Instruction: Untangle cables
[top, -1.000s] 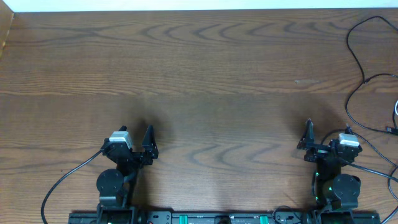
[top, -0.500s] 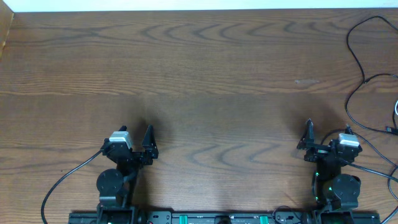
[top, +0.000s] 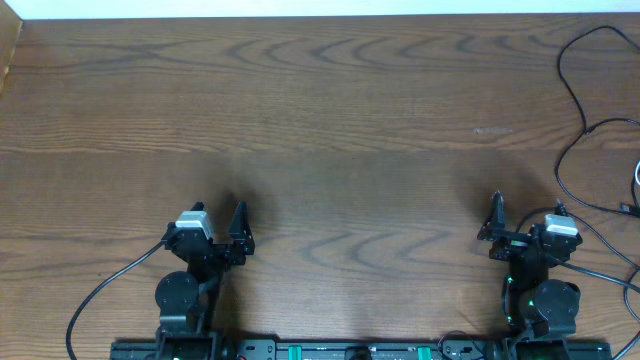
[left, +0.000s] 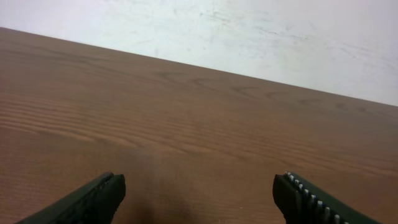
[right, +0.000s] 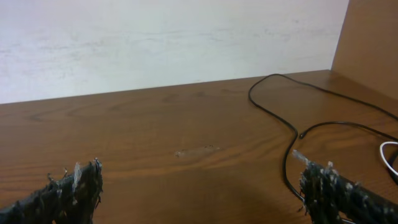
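The black cables lie in loose curves at the table's far right edge, and a small loop of the white cable shows at the frame's border. In the right wrist view a black cable winds past the right fingertip, with the white cable beyond it. My right gripper is open and holds nothing; it sits low near the front edge, left of the cables. Near the front left, my left gripper also stands open over bare wood, far from the cables on the table.
The wooden table runs to a white wall at the back. A brown side panel stands at the right rear corner. A thin black cable trails from the left gripper's wrist camera.
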